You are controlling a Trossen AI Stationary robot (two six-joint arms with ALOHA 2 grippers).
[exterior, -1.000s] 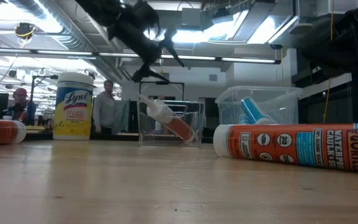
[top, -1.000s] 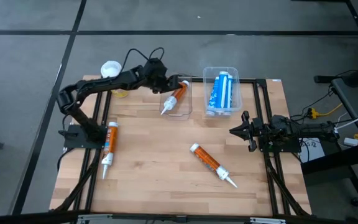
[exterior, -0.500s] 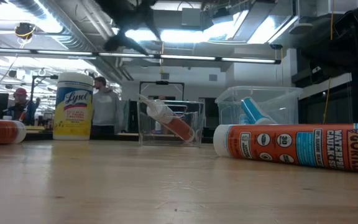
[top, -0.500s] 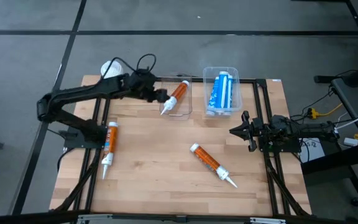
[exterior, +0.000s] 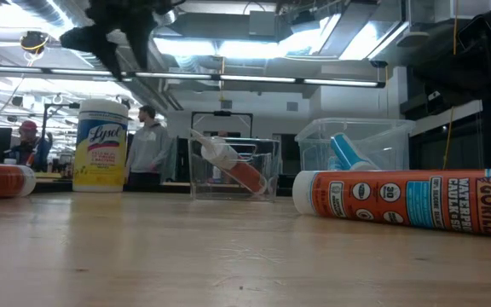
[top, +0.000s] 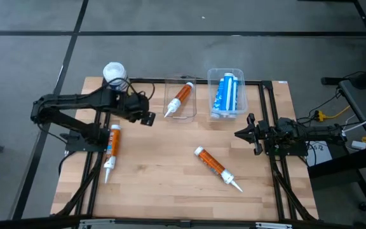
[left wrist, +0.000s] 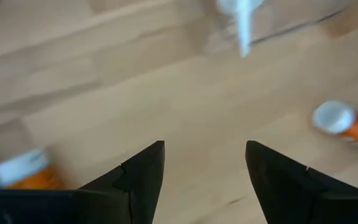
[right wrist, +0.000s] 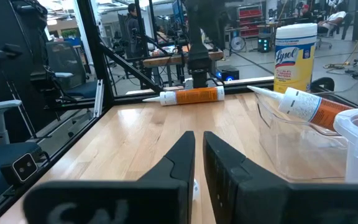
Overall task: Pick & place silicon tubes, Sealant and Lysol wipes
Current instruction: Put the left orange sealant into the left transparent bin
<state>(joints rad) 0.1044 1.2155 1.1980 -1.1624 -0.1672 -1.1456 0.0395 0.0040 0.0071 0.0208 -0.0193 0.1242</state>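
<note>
The left tool (top: pixel 146 117) hangs above the worktop (top: pixel 170 172) with its fingers spread and nothing between them, near the clear bin (top: pixel 180 100) holding an orange tube (top: pixel 182 95). The Lysol wipes (top: pixel 114 72) stand upright at the worktop's far left corner, a little beyond that tool. The right tool (top: pixel 245 133) waits at the right edge, fingers nearly together and empty.

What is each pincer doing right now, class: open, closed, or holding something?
Left pincer: open, empty, above the table.
Right pincer: closed, empty, at the table's right edge.
</note>
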